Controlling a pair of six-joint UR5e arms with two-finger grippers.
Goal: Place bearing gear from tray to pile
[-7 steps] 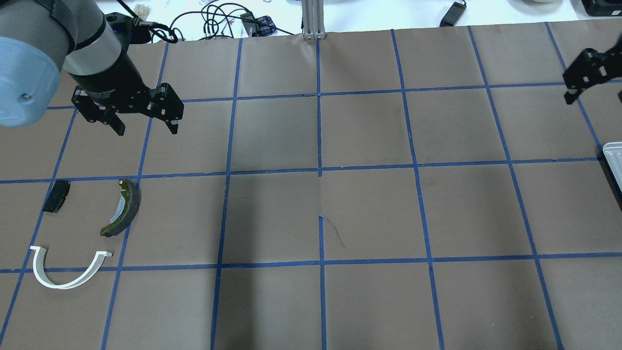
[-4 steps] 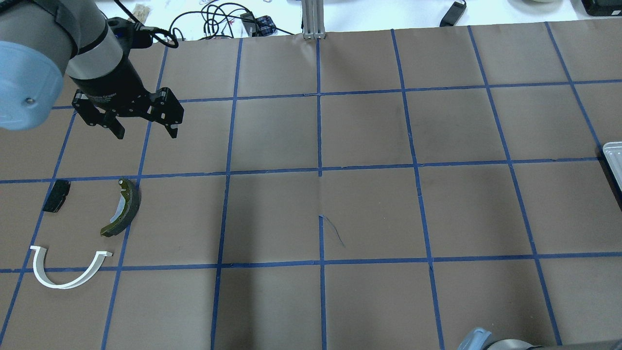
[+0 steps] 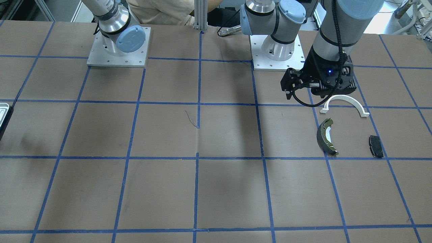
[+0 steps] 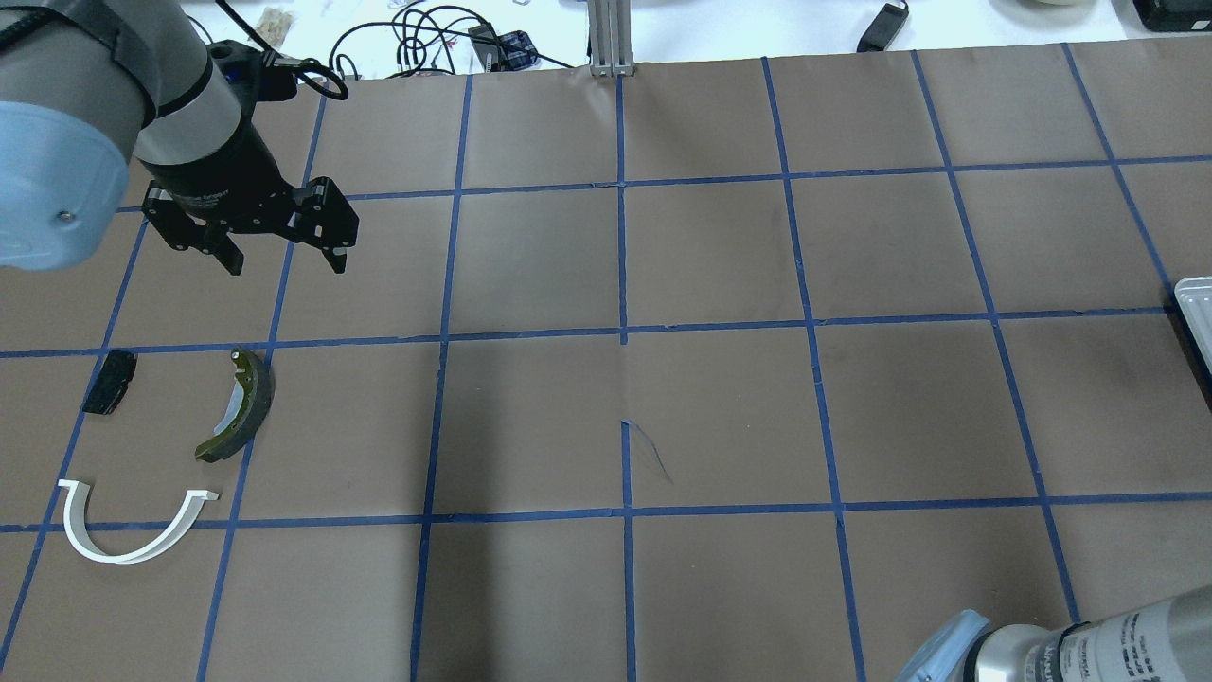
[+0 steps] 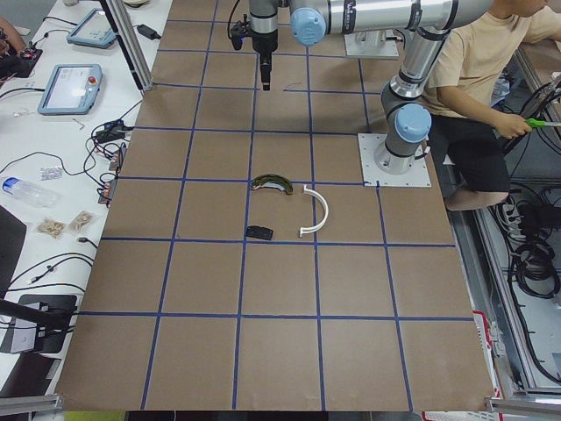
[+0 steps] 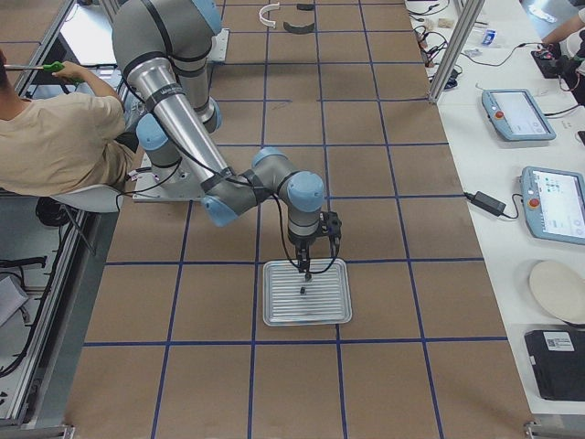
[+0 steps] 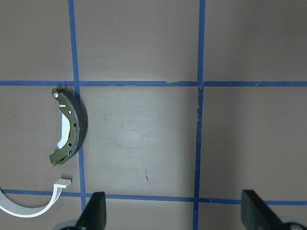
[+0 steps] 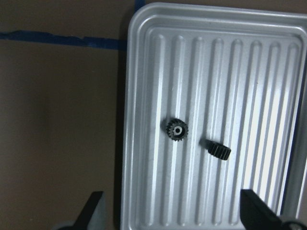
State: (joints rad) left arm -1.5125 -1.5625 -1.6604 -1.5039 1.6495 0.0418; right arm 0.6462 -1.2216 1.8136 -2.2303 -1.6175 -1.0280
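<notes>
Tray: ribbed silver, on the brown-papered table; holds the bearing gear, black, lying flat near the tray's middle; second black gear close by, tilted, not touching it. Right gripper: above the tray, fingers spread wide, empty. Pile, well apart from the tray at the table's opposite end: brake shoe; white arch; black pad. Left gripper: beside the pile, far from the tray, jaws wide, empty.
</notes>
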